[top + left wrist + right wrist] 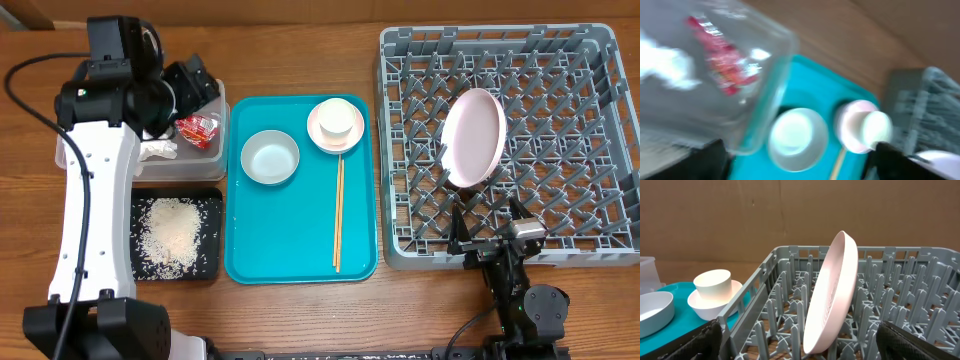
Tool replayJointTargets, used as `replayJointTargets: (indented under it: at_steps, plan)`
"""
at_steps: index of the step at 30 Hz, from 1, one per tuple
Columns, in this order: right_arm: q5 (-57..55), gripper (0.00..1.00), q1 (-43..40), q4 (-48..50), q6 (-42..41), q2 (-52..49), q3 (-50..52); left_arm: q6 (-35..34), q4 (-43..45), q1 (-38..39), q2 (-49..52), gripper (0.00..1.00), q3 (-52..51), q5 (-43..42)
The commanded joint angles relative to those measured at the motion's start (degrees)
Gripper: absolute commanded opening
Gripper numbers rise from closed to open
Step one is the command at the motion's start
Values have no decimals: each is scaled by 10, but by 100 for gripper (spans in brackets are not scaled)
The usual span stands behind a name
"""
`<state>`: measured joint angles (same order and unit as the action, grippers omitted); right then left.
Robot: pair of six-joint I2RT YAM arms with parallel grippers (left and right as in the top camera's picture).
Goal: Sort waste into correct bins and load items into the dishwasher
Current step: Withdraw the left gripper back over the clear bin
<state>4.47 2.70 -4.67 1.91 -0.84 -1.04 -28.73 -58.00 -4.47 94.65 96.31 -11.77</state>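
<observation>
Pink plate (473, 138) upright in grey rack (590, 60), red wrapper (197, 128) in clear tub (222, 135)

My left arm (95, 200) is a long white shell dotted with small dark screw holes, capped at both ends by round black joint housings. A thin black cable (9, 80) loops off its upper joint. My left tool (200, 92) is black and blocky. My right arm (525, 295) is black throughout, with a small silver-grey block (527, 231) beside my right tool (487, 233), whose dark fingers (695, 342) look matt and rough-surfaced
</observation>
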Motion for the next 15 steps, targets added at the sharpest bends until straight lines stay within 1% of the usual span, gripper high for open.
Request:
replayJointTargets:
  at_steps: [1, 8, 12, 15]
  plan:
    - [1, 100, -2, 2, -2, 6, 6, 21, -41, 3, -3, 100, 4, 138]
    - [8, 100, -2, 3, -6, 6, 6, 21, -87, 4, -3, 100, 4, 137]
    - [13, 100, -2, 6, -55, 6, 6, 21, -86, 4, -3, 100, 4, 137]
    - [57, 100, -2, 31, -56, 6, 5, 21, -86, 4, -3, 100, 4, 137]
